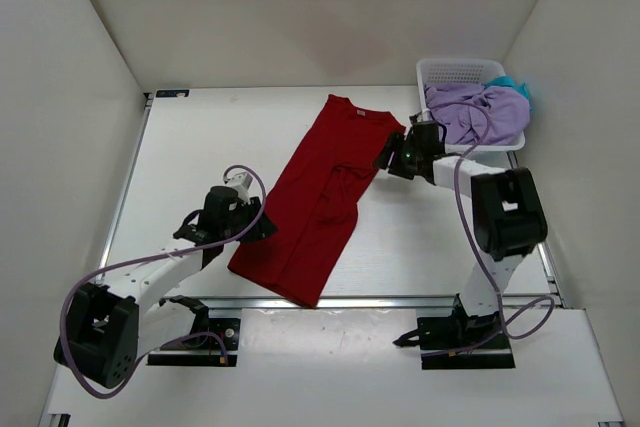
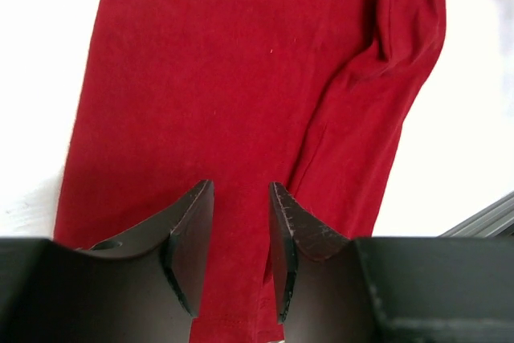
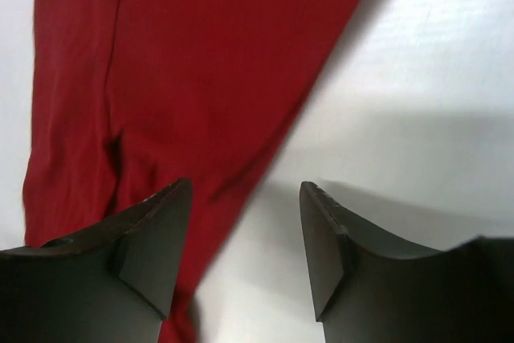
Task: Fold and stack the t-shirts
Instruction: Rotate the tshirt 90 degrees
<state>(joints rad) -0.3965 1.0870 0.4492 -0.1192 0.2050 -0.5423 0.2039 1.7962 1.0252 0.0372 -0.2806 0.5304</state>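
Hovering over the red t-shirt (image 2: 201,78), your left hand (image 2: 241,185) has its fingers parted by a narrow gap, with nothing caught between them. You cannot tell whether the tips touch the cloth. Your right hand (image 3: 245,185) is spread wider and also holds nothing. It straddles the shirt's slanting edge, one finger over red cloth and the other over bare worktop (image 3: 418,78).

Count three t-shirts and one basket. The red one lies stretched out diagonally on the worktop between your two hands. The lavender t-shirt (image 1: 480,112) and the teal t-shirt (image 1: 515,84) sit bunched in the white basket (image 1: 455,67) at the far right corner.

Only the top view shows you the basket, its two shirts and the red shirt's whole outline. The wrist views show just red cloth and worktop, but they make the finger gaps plain. The left wrist view also shows a long fold down the cloth.
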